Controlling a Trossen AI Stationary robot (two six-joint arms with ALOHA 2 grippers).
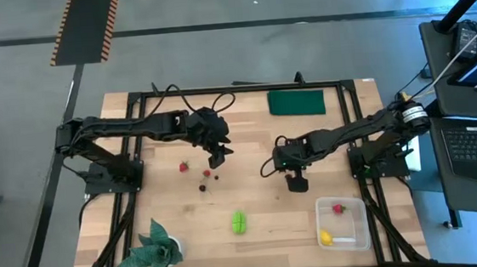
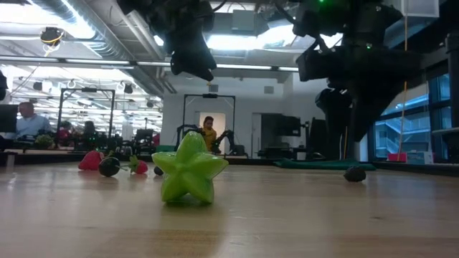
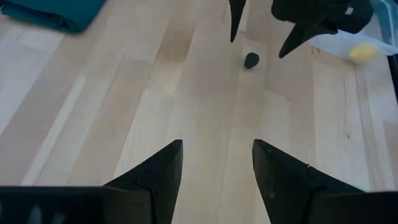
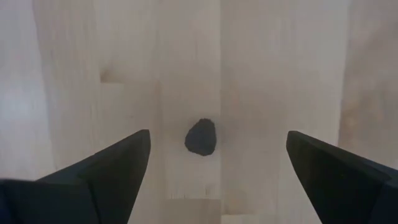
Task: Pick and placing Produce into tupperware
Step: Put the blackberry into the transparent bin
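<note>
The clear tupperware [image 1: 357, 226] sits at the table's near right and holds a red berry [image 1: 338, 208] and the yellow lemon [image 1: 325, 238]. The green ridged piece [image 1: 239, 222] lies near the middle of the near edge. Two red berries [image 1: 184, 166] and small dark berries [image 1: 202, 187] lie left of centre. My right gripper [image 4: 217, 140] is open above another dark berry [image 4: 201, 137] that rests on the wood, with one finger on each side and clear of it. My left gripper [image 3: 217, 144] is open, raised over bare wood and touching nothing.
A dark green rectangle [image 1: 296, 102] lies flat at the far edge. A leafy potted plant [image 1: 154, 251] stands at the near left corner. Bare wood lies between the two grippers. People and equipment show in the room behind the table [image 2: 208, 132].
</note>
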